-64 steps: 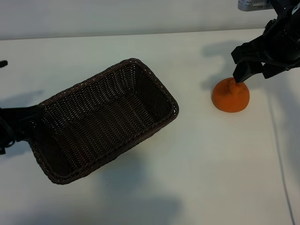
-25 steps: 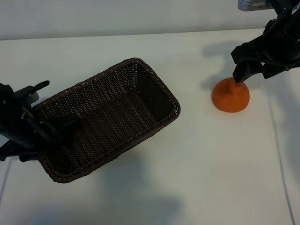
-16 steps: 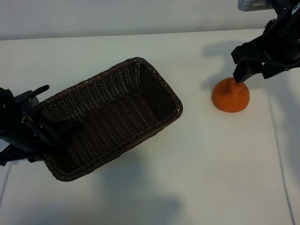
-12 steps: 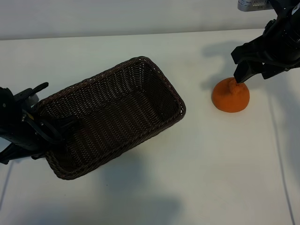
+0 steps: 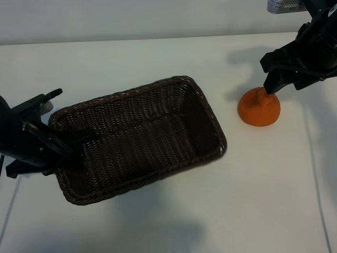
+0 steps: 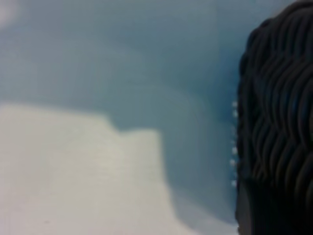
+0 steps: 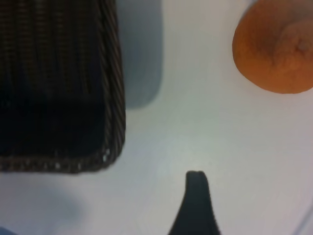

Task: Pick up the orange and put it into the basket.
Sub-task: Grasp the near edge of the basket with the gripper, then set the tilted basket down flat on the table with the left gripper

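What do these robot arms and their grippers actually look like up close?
Both are matte black and angular. The left gripper has flat, blade-like fingers on a blocky body. The right gripper is chunkier, with thick fingers; a grey part sits above it at the picture's top edge. One dark, tapered fingertip shows in the right wrist view.

Basket [image 5: 139,137] sits left of centre on the table [image 5: 253,190], left gripper [image 5: 55,145] at its left end, one finger inside the rim. Orange [image 5: 258,107] lies on the table to the basket's right, apart from it, right gripper [image 5: 287,74] just above and behind.
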Tool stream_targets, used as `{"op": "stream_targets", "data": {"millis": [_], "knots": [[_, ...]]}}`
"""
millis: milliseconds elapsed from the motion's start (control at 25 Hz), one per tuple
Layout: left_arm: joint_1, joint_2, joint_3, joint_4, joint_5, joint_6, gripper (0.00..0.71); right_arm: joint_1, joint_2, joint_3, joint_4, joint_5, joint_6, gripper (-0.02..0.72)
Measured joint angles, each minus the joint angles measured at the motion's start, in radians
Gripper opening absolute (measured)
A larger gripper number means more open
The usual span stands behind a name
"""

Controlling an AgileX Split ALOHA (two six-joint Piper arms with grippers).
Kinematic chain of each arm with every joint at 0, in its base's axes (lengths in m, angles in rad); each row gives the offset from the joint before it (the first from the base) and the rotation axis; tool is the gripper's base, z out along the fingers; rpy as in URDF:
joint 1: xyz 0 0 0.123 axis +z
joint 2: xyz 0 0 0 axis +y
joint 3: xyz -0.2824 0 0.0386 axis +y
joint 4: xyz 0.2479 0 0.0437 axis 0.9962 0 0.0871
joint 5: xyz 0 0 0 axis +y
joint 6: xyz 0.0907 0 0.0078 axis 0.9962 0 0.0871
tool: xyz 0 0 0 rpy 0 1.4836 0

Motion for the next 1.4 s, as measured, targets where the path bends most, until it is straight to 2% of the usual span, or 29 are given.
{"op": "stream_targets", "data": {"millis": [160,480,640,760,1240,1400], "knots": [[0.039,-0.053,0.0,-0.054,0.038,0.098,0.145,0.0,0.0,0.0,0.0,0.004,0.0,0.541],[0.167,-0.157,0.001,-0.243,0.121,0.357,0.145,0.0,0.0,0.0,0.0,0.01,0.0,0.541],[0.216,-0.149,-0.018,-0.259,0.161,0.429,0.145,0.0,0.0,0.0,0.0,0.011,0.0,0.54],[0.224,-0.118,-0.088,-0.242,0.189,0.439,0.145,0.0,0.0,0.0,0.0,0.011,0.0,0.539],[0.223,0.131,-0.496,-0.126,0.393,0.414,0.145,0.0,0.0,0.0,0.0,0.011,0.0,0.539],[0.191,0.193,-0.569,-0.106,0.416,0.412,0.143,0.0,0.0,0.0,0.0,0.01,0.0,0.539]]}}
